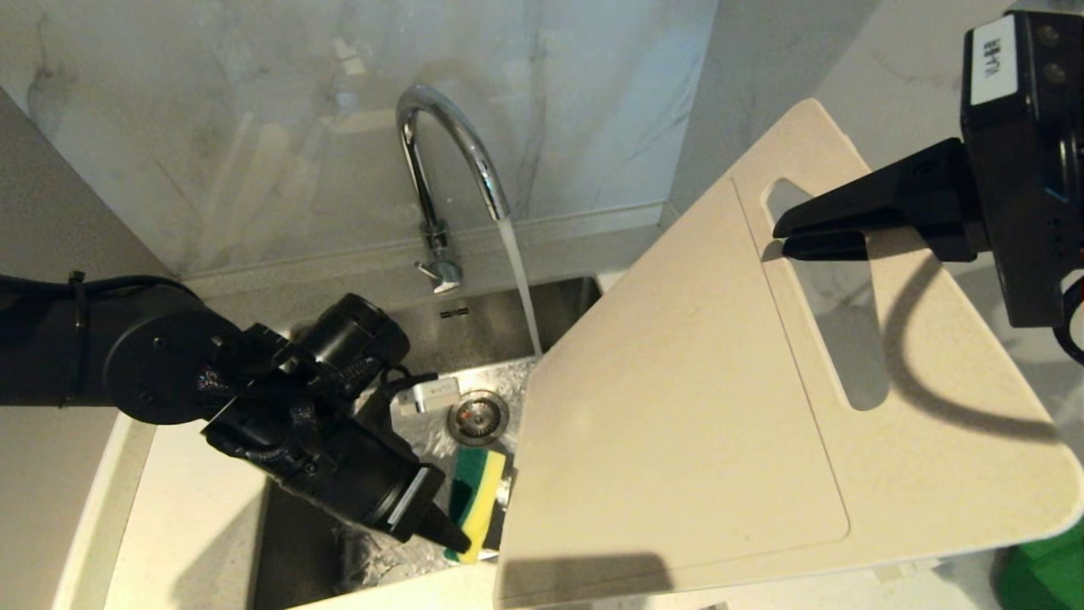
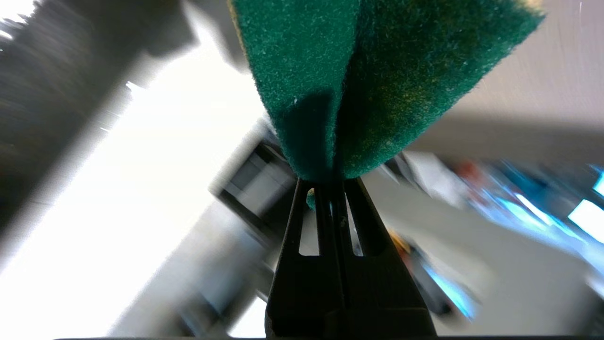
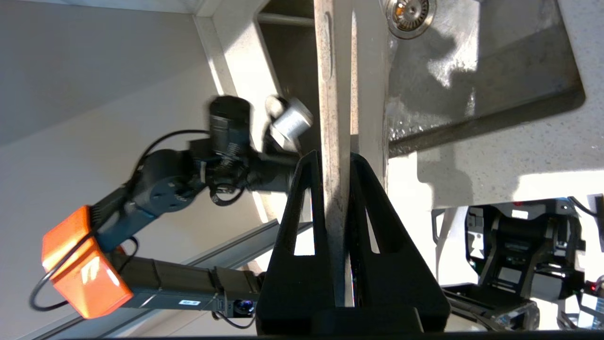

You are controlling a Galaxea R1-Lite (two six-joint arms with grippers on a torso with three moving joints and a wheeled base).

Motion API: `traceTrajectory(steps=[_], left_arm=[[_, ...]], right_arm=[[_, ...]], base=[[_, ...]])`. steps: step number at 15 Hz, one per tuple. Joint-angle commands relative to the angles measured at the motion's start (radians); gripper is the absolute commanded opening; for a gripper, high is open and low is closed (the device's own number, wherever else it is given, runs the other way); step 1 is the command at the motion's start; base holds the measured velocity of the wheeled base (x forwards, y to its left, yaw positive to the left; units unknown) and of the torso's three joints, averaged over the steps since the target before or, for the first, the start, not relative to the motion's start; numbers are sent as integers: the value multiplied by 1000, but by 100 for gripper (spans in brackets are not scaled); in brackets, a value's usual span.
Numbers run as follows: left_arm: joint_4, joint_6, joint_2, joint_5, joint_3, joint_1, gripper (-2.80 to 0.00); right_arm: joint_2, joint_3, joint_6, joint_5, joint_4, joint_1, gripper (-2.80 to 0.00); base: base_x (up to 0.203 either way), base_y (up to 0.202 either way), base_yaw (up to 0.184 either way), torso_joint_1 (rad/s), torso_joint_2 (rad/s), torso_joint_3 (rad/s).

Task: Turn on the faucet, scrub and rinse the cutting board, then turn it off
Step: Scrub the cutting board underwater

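Water runs from the chrome faucet [image 1: 440,144] into the sink, and its small lever [image 1: 440,273] sits at the base. The cream cutting board [image 1: 677,407] is held tilted over the sink's right side. My right gripper [image 1: 779,240] is shut on it at the slot-handle end; in the right wrist view the board's edge [image 3: 332,94] runs between the closed fingers of the right gripper [image 3: 334,158]. My left gripper [image 1: 456,539] is low in the sink beside the board's left edge, shut on a green-and-yellow sponge [image 1: 478,500]. The left wrist view shows the sponge [image 2: 368,80] pinched at the left gripper [image 2: 332,182] tips.
The steel sink [image 1: 483,326] has a drain strainer [image 1: 478,417] near the water stream [image 1: 521,288]. A pale counter [image 1: 186,508] borders the sink on the left, and a marble wall stands behind. A green object [image 1: 1046,568] shows at the lower right corner.
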Motion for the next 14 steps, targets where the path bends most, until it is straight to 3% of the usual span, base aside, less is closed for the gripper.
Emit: traceTrajectory(steps=[1, 2, 4, 8, 10, 14], left_arm=[[-55, 2, -30, 241, -62, 6, -280], [-61, 14, -12, 344, -131, 2, -280], [-62, 63, 17, 425, -257, -4, -280], [5, 91, 80, 445, -496, -64, -280], [43, 89, 114, 442, -585, -139, -280], [55, 89, 134, 418, -585, -248, -280]], right_arm=[[-3, 2, 5, 1, 7, 0, -280], [-3, 4, 5, 1, 15, 1, -280], [-3, 25, 3, 2, 25, 0, -280], [-3, 39, 1, 2, 26, 1, -280], [-3, 43, 1, 2, 26, 1, -280], [-5, 45, 1, 2, 23, 1, -280]], base=[[0, 0, 0, 0, 0, 0], [0, 0, 0, 0, 0, 0], [0, 0, 0, 0, 0, 0], [0, 0, 0, 0, 0, 0], [0, 0, 0, 0, 0, 0], [0, 0, 0, 0, 0, 0]])
